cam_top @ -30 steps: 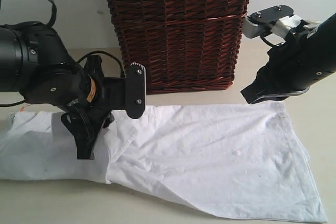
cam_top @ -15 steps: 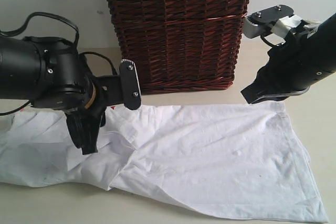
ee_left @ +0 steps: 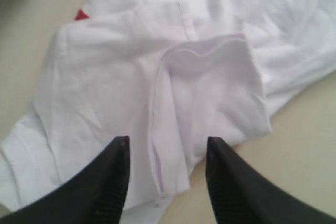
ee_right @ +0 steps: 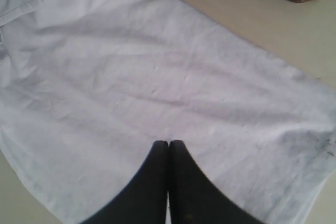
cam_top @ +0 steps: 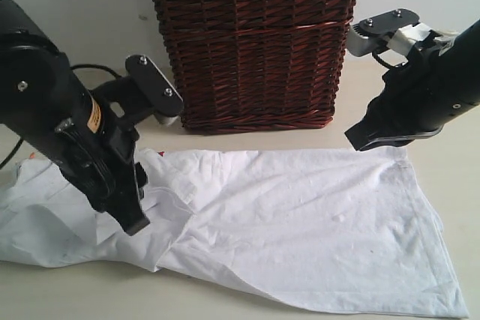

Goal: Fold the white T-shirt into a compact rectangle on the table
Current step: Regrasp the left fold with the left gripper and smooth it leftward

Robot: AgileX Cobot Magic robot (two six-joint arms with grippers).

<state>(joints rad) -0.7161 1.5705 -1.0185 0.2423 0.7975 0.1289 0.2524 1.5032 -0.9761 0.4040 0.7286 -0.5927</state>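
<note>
Two wrist views show you what the exterior hides: left end effector (ee_left: 167, 145) spread over the white T-shirt (ee_left: 105, 77) on the worktop (cam_top: 75, 294), right end effector (ee_right: 168, 146) pinched together, wicker basket (cam_top: 255, 43) interior unseen.

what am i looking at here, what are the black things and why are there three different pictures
This is a robot with two black arms, each ending in a two-fingered gripper. The wide picture comes from a camera off the arms. It shows both arms, a dark brown wicker basket at the back, and a white T-shirt lying spread out and creased on a pale beige table. The other two pictures come from cameras on the wrists, looking past the fingers at the cloth. In the left wrist view the left gripper is open over a folded-over part of the shirt and holds nothing. In the right wrist view the right gripper is shut, its fingers pressed together over the shirt, with no cloth visible between them.
</note>
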